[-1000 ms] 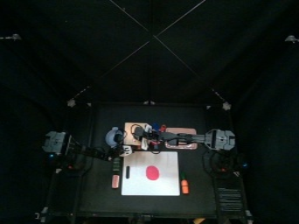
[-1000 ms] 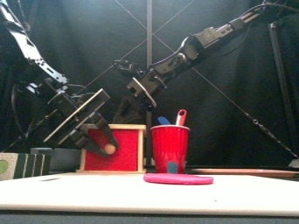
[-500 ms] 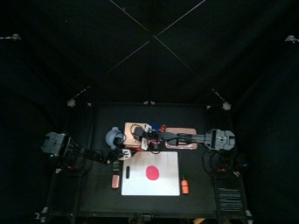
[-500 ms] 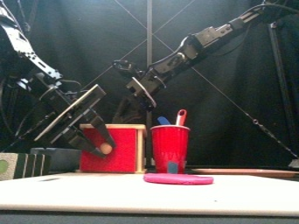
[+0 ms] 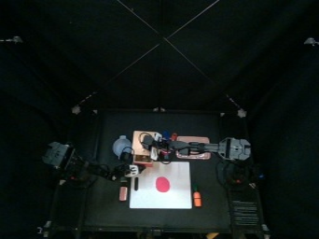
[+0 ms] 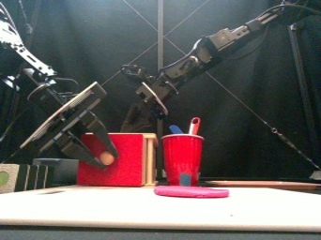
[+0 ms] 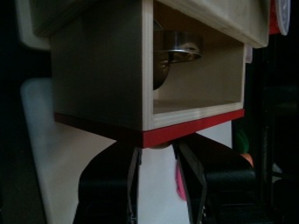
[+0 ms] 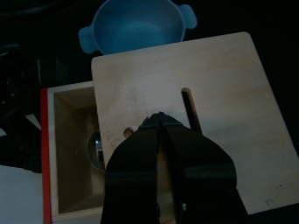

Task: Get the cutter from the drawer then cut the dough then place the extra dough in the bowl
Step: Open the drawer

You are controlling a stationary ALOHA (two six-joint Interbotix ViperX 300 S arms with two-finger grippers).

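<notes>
As the left end effector (image 7: 159, 157) draws back toward the front of the counter (image 5: 106, 217), jaws clamped on the small wooden knob (image 6: 109, 159) of the red drawer front (image 6: 128, 150), the drawer stands further out of the pale wooden box (image 8: 211, 87) than a second ago. The right end effector (image 8: 165, 128), jaws pressed together, pins the box's top. The round metal cutter (image 7: 176, 48) now lies exposed inside the drawer, so lifting it out looks to be next.

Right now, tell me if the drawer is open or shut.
Open: the drawer sticks out of the wooden box, metal cutter showing inside it.
</notes>
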